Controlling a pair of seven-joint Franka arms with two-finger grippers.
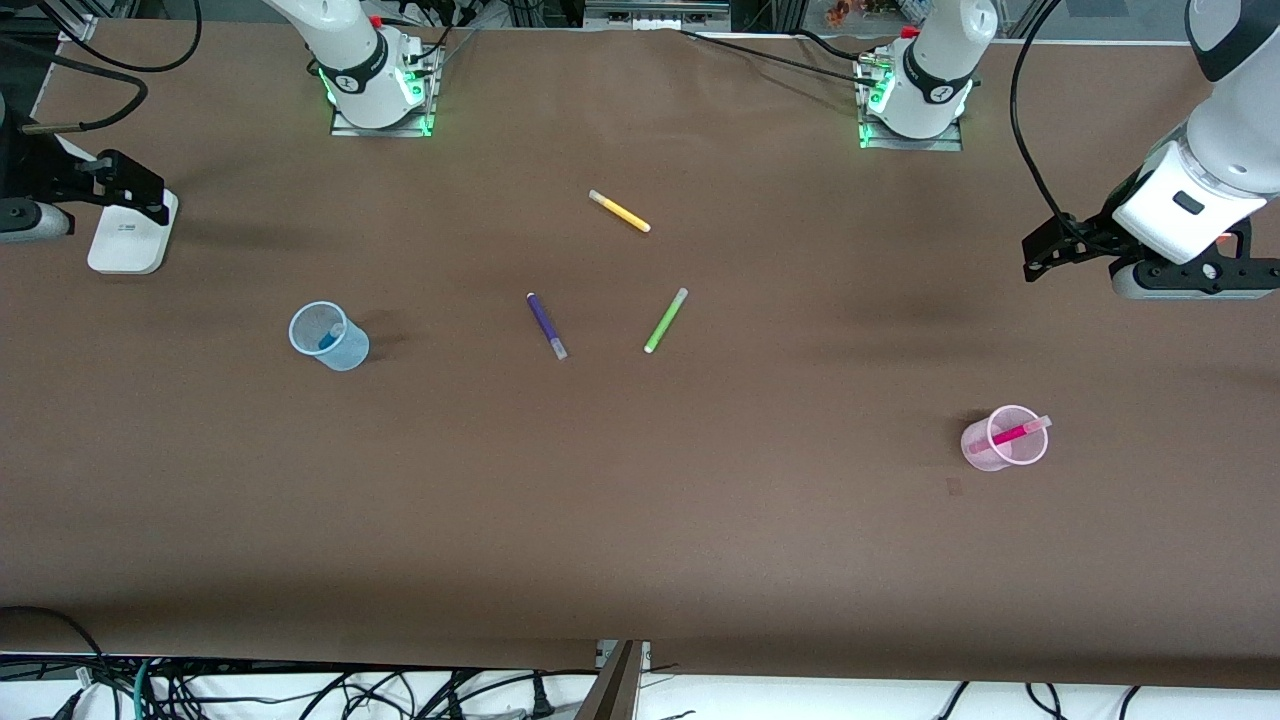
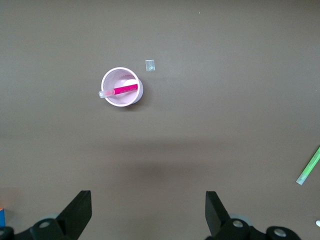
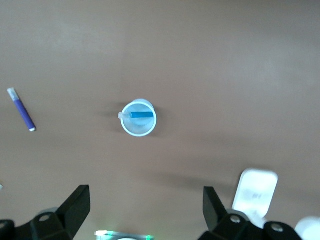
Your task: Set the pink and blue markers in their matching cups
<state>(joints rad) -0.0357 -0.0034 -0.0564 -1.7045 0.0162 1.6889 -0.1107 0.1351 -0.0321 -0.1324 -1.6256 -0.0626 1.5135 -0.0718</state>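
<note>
The pale pink cup (image 1: 976, 449) stands toward the left arm's end of the table, with the pink marker (image 1: 1010, 434) inside, its pale cap leaning over the rim. The pale blue cup (image 1: 350, 350) stands toward the right arm's end, with the blue marker (image 1: 329, 339) inside. My left gripper (image 1: 1040, 255) is open and empty, up in the air away from the pink cup. My right gripper (image 1: 140, 190) is open and empty, up in the air away from the blue cup. The left wrist view shows the pink cup (image 2: 120, 103) and pink marker (image 2: 124, 90). The right wrist view shows the blue cup (image 3: 137, 130) and blue marker (image 3: 142, 115).
A purple pen (image 1: 546, 325), a lime-green pen (image 1: 665, 320) and a yellow pen (image 1: 619, 211) lie mid-table between the cups. A white device (image 1: 130, 232) sits by the right gripper. A small clear scrap (image 2: 150, 65) lies near the pink cup.
</note>
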